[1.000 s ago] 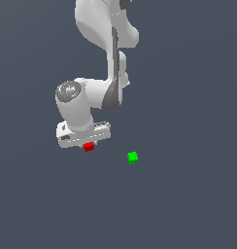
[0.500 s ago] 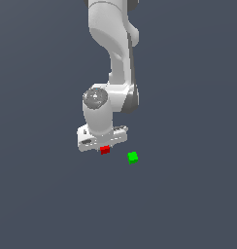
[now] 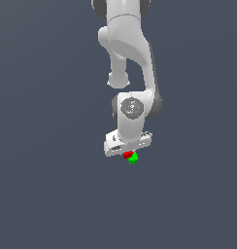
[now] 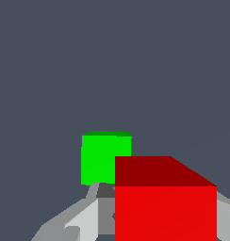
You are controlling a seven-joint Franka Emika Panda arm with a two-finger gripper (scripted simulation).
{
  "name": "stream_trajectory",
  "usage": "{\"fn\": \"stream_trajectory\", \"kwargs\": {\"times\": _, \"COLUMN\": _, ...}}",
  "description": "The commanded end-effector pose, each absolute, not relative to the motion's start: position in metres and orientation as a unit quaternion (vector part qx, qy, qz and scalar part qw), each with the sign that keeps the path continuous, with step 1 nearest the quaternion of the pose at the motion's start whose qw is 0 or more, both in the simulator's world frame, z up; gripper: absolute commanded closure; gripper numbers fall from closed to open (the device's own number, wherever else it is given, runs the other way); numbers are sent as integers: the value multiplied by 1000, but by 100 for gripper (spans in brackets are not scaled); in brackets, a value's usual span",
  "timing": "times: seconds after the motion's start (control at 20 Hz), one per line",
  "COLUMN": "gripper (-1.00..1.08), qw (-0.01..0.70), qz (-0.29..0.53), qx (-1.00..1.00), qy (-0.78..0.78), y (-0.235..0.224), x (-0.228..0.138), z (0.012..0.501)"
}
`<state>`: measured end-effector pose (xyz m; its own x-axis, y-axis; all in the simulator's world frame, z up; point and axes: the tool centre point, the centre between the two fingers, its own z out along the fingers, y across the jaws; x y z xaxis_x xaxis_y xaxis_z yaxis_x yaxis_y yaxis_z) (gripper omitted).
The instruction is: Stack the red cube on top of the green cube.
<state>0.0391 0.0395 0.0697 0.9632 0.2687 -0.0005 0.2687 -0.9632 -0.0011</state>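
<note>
Red cube between the jaws

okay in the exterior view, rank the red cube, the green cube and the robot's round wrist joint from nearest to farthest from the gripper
1. red cube: directly under the gripper, at its fingertips.
2. green cube: just beyond the red cube, toward the exterior view's right and slightly lower.
3. round wrist joint: well above the gripper, up the arm.
</note>
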Motion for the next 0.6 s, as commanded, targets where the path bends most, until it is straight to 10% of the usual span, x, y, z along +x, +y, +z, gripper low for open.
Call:
{"fn": "stream_trajectory", "kwargs": {"times": 0.0, "gripper": 108, "qw": 0, "qz": 0, "qx": -991, "qy": -134, "y": 55, "x": 42, "z": 65}}
{"fn": "stream_trajectory", "kwargs": {"times": 0.3, "gripper": 108, "qw": 0, "qz": 0, "qx": -991, "qy": -134, "y": 70, "x": 44, "z": 61}}
{"fn": "stream_trajectory", "kwargs": {"times": 0.35, "gripper": -92, "qw": 0, "qz": 0, "qx": -991, "qy": -134, "y": 70, "x": 44, "z": 61}}
{"fn": "stream_trajectory", "kwargs": {"times": 0.55, "gripper": -92, "qw": 0, "qz": 0, "qx": -991, "qy": -134, "y": 70, "x": 44, "z": 61}}
